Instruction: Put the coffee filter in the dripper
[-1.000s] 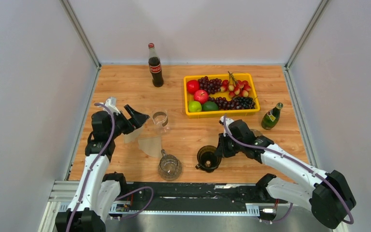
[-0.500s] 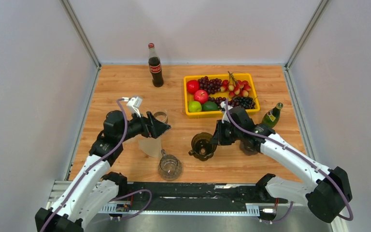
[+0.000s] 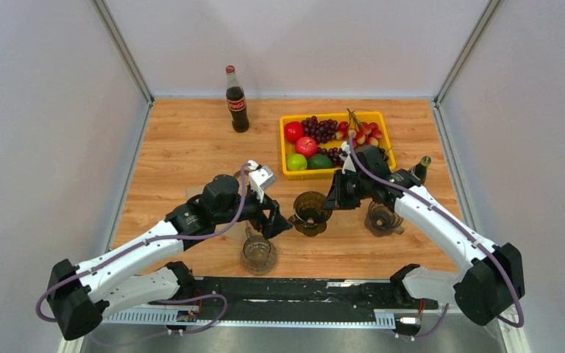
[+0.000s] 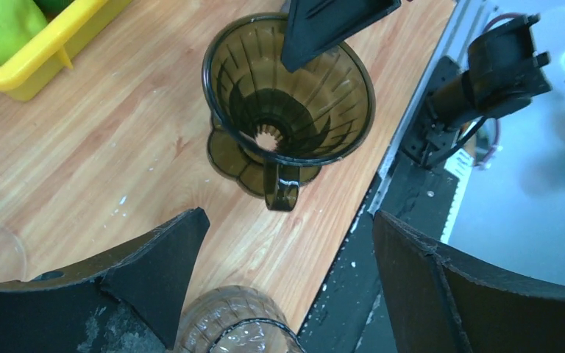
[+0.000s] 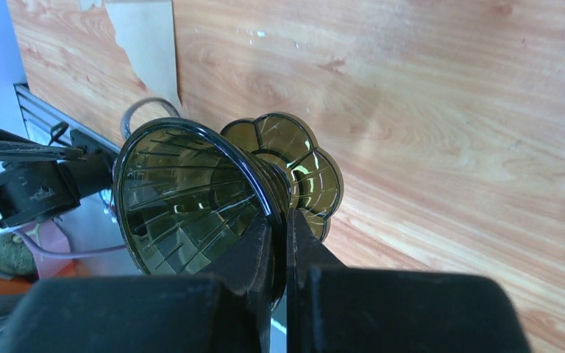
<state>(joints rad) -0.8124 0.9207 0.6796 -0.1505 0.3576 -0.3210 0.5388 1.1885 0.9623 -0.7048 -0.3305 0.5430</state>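
Overhead, item by item: wooden table (image 3: 184, 132), enclosed by pale grey walls (image 3: 294, 44). Yellow tray (image 3: 282, 151), far right, holding red apples (image 3: 306, 145), green fruit (image 3: 296, 162) and dark grapes (image 3: 324, 129). Cola bottle (image 3: 236, 103), upright, far left. Green bottle (image 3: 417, 173), right of the tray. Glass jar (image 3: 258, 254), near edge. Dripper (image 3: 310, 211), dark ribbed cone with a handle, pinched at its rim by the right gripper (image 3: 336, 198), whose jaws are closed tight on it. Left gripper (image 3: 276, 220), spread wide, holding nothing, just beside the dripper's handle. Coffee filter (image 5: 143, 51), flat on the table left of the dripper, apart from it.
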